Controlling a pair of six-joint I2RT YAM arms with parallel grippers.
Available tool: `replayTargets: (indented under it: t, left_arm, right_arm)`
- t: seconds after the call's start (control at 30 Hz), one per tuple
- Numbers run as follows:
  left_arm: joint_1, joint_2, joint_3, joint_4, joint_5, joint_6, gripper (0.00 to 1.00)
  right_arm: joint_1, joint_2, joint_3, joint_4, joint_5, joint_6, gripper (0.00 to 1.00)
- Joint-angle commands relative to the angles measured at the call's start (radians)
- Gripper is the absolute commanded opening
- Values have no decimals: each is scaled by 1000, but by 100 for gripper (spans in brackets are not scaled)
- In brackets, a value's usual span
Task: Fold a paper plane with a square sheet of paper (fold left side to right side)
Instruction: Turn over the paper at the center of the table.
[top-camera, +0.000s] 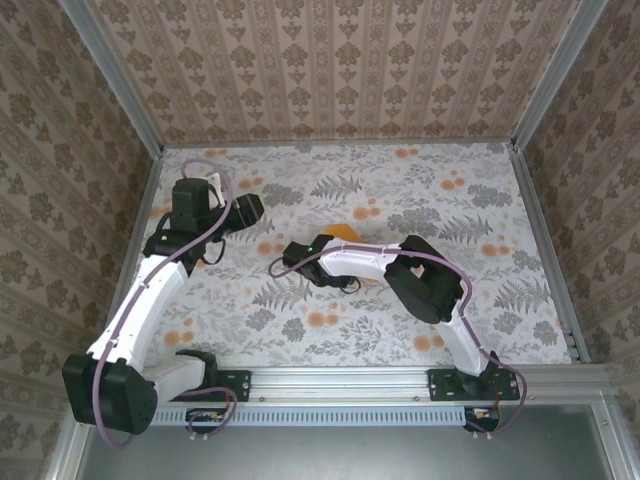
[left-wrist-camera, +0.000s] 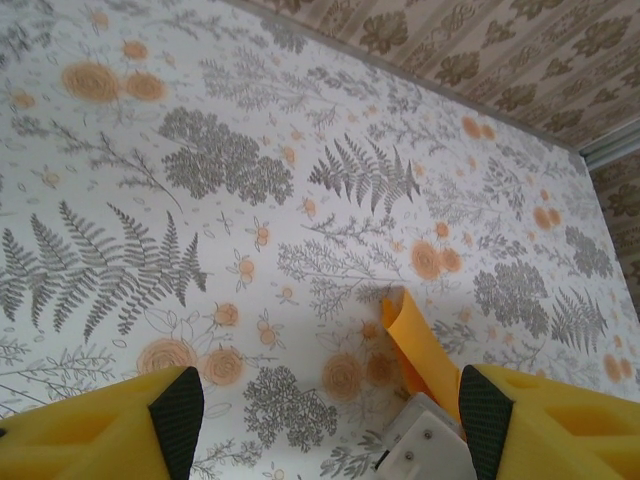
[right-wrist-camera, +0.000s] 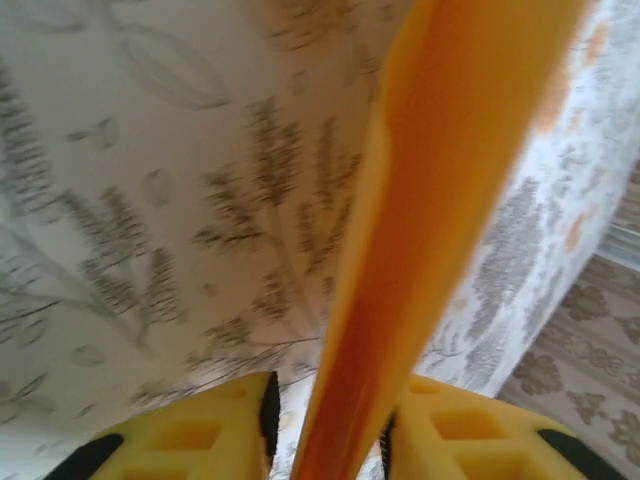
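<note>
- Tabletop (top-camera: 470, 215): floral-patterned surface with patterned walls (top-camera: 330, 70) on three sides.
- Left arm (top-camera: 150, 290): extended over the far-left area. Left fingers (left-wrist-camera: 110, 430) are spread wide above the tabletop with nothing between them.
- Right arm (top-camera: 430, 285): bent toward the centre. Right fingers (right-wrist-camera: 190, 435) closely flank the paper plane; cannot tell whether they pinch it.
- Paper plane (top-camera: 340, 231): narrow folded orange strip near the tabletop centre, one end between the right fingers.
</note>
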Motion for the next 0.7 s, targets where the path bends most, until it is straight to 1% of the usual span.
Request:
replayTargets:
  t: [0.0,0.17,0.23,0.33,0.43,0.5,0.6,0.67]
  left_arm:
    - [11,27,15,-5,61,-30,71]
    - [16,84,8,15,141,-54,71]
    - [16,132,15,10,194,-40,71]
    - [13,188,-16,63,251,-69,71]
    - [-20,230,-58,146,279,-109,71]
    - [-55,266,-73,203,296,-138,71]
    - [-112,339,-85,297,321,-186,71]
    - [-151,393,-81,351,325,-217,71]
  right_arm:
    - [3,-60,20,-68,-199,33,47]
    - [-2,-184,-31,-44,-357,77,72]
    - [-12,-253,-67,-27,-410,99,81]
    - [-46,-363,-135,18,-477,131,87]
    - [-118,-496,-233,119,-568,171,90]
    - [-181,-587,-311,218,-639,202,93]
    - [-288,-718,-444,392,-778,266,99]
    - [-355,-795,-524,520,-847,312,100]
